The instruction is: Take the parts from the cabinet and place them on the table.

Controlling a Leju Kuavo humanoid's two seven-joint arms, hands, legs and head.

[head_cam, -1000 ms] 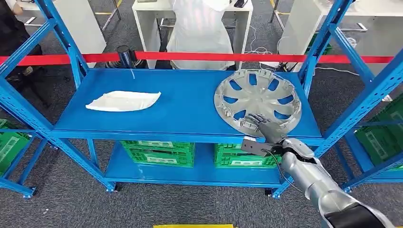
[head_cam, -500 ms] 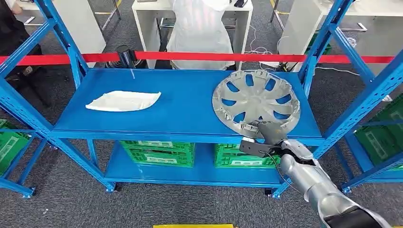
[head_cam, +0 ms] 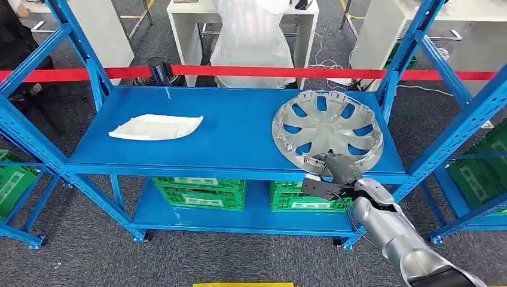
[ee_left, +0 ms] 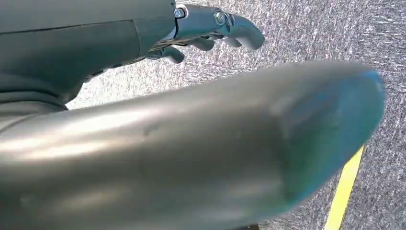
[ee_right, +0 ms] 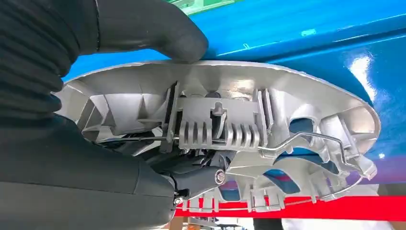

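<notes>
One silver hubcap (head_cam: 327, 131) on the upper shelf (head_cam: 233, 134) of the blue cabinet, toward that shelf's right end, near edge tipped up off the blue surface. Round, matt silver plastic, inner side facing up: spokes radiating from a closed centre, wedge-shaped openings between them showing the blue beneath, a ring of small clip tabs along the rim. Seen close in the right wrist view (ee_right: 230, 129): ribbed mounting blocks moulded into the rim, a thin wire retaining ring running through them. Right robot hand (head_cam: 335, 165) gripping the hubcap at its near edge, at the shelf's front lip; thumb (ee_right: 143, 31) pressed against one face of the rim, darker fingers (ee_right: 196, 175) hooked into the ribbed inner side. One flat white part (head_cam: 156, 127), leaf-shaped, lying on the same shelf well to the left of the hubcap. Two stacks of green crates (head_cam: 198, 191) side by side on the lower shelf, beneath the hubcap's shelf. One red barrier tape (head_cam: 239, 72) stretched behind the cabinet, beyond the hubcap. One person in a white coat (head_cam: 251, 36) standing past that tape at a white tabletop (head_cam: 179, 9). Left robot hand (ee_left: 210, 28) over grey carpet beside a yellow floor line, fingers curled loosely apart, holding nothing.
</notes>
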